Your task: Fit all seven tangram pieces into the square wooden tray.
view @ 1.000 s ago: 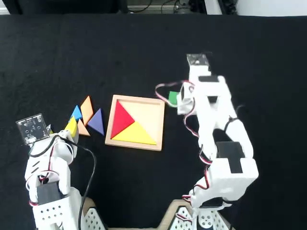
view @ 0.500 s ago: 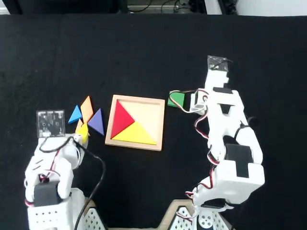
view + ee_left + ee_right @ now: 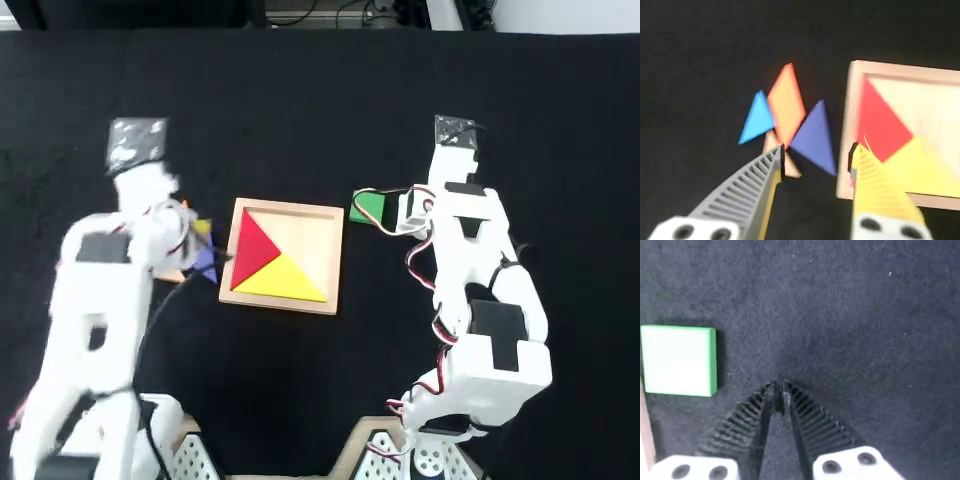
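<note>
Black table (image 3: 300, 100); green square (image 3: 369, 208) beside tray's (image 3: 285, 205) edge

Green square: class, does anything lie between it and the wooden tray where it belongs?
Nothing visible does. The green square lies just outside the right wall of the tray, near its far corner. The tray's bare wood is on that side; the red triangle and yellow triangle fill the rest.
</note>
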